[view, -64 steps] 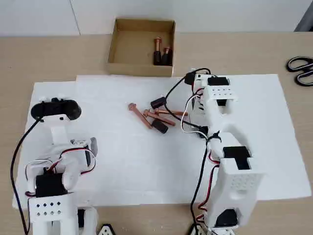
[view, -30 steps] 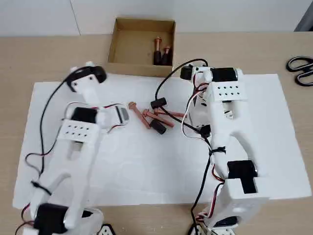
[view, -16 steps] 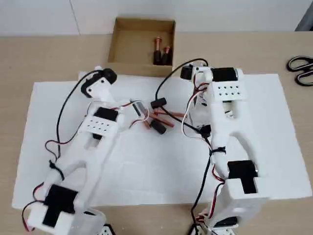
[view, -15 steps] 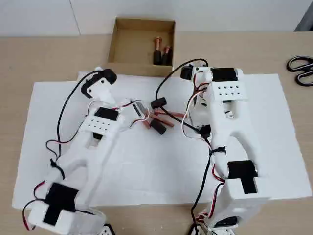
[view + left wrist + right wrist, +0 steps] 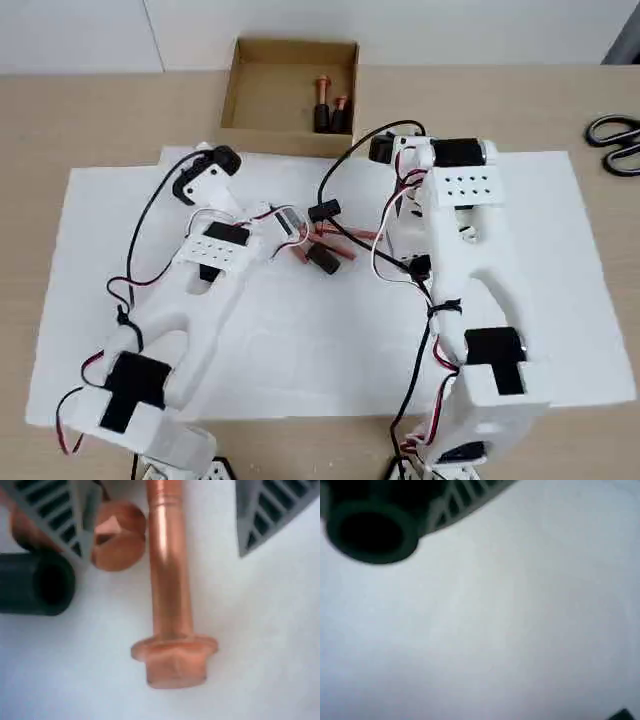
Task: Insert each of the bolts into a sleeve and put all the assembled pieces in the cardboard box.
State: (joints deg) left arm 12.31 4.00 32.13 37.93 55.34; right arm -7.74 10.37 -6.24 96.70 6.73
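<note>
A copper bolt (image 5: 172, 580) lies on the white paper between the fingers (image 5: 65, 525) of my open left gripper (image 5: 162, 560), untouched by either one. Beside it are a second bolt's head (image 5: 117, 540) and a black sleeve (image 5: 35, 582). From above, the left gripper (image 5: 288, 224) hangs over the pile of bolts (image 5: 330, 234), with one sleeve (image 5: 322, 211) behind the pile and another (image 5: 322, 258) in front. My right gripper (image 5: 395, 515) holds a black sleeve (image 5: 370, 530) above the paper; the right arm (image 5: 450, 185) stands right of the pile. The cardboard box (image 5: 255, 95) holds two assembled pieces (image 5: 330, 105).
White paper (image 5: 300, 340) covers the table's middle. Black scissors (image 5: 615, 140) lie at the far right edge. A black cable (image 5: 350, 170) from the right arm loops over the paper near the bolts.
My left arm has swung from its folded spot at the left across to the bolt pile and lowered over one bolt. The right arm shifted slightly and then kept still.
</note>
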